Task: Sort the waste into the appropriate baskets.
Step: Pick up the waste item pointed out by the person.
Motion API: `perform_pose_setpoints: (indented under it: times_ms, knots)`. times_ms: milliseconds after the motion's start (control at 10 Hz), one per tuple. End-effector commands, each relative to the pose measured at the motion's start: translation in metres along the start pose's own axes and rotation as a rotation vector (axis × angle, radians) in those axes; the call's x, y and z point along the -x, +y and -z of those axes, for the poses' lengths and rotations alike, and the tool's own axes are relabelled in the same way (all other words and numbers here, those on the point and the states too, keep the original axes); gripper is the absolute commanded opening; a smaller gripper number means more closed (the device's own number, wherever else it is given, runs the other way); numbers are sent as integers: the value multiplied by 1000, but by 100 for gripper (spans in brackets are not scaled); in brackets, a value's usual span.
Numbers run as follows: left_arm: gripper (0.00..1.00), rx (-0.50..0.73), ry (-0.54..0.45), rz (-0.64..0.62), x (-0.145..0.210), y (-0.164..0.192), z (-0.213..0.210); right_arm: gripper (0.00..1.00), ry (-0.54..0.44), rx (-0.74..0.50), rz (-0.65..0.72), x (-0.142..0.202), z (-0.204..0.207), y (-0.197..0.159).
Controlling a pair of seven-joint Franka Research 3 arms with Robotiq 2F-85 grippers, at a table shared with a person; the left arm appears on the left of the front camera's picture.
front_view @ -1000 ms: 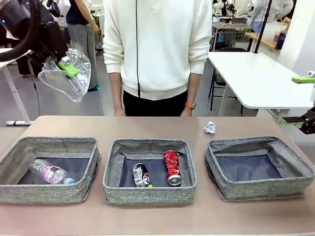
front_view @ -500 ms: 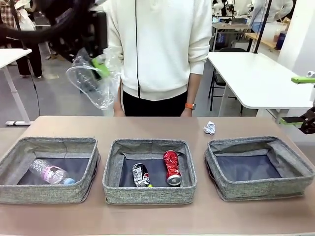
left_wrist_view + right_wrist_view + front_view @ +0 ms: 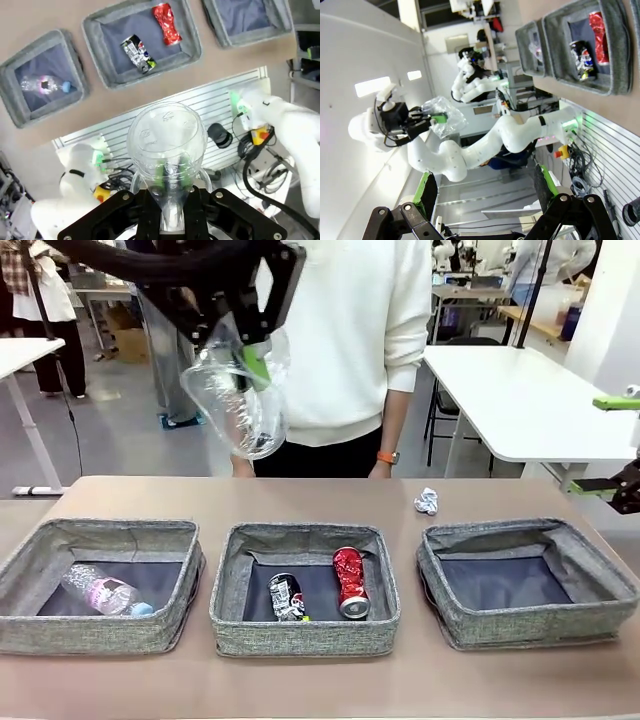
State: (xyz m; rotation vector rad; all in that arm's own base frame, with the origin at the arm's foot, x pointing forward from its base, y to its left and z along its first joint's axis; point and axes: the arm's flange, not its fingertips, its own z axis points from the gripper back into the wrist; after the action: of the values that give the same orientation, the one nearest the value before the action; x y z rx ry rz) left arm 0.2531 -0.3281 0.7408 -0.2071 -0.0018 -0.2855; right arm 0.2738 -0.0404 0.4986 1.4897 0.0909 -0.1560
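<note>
The brown table (image 3: 320,680) spans the front view, and a person in a white top (image 3: 330,340) stands at its far edge, behind the middle. Three grey woven baskets sit in a row near the robot's side: the left basket (image 3: 100,625), the middle basket (image 3: 300,632) and the right basket (image 3: 530,625), each apart from the next. The left gripper (image 3: 255,365) is high above the table, in front of the person's torso, roughly over the gap between the left and middle baskets. Its fingers are pressed together, pinching the clear plastic cup (image 3: 235,405). The cup hangs tilted below the green pads and touches nothing else. In the left wrist view the green pads show through the squeezed plastic, the cup's wider end points away from the gripper, and the baskets lie well below. The right gripper (image 3: 485,192) is at the robot's right edge of the scene, beyond the right basket, with its fingers spread wide and nothing between them. The clear plastic bottle with pinkish label (image 3: 100,592) lies on its side in the left basket. The crushed red can (image 3: 349,580) and the crushed dark can (image 3: 286,597) lie near each other in the middle basket. The crumpled white paper ball (image 3: 427,501) rests on the bare table just beyond the far left corner of the right basket.
</note>
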Motion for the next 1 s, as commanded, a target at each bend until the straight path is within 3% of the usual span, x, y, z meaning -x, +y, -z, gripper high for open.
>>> perform_pose_setpoints:
  times_ms: [0,400,900]
  knots:
    - [11,-16,2,-71,-14,-10,-9,100,-2,-18,-3,0,1,5]
    - [11,35,59,-91,-39,-11,-1,100,-2,-18,-3,0,1,5]
    - [11,109,47,-155,-75,-10,-9,100,-2,-18,-3,0,1,5]
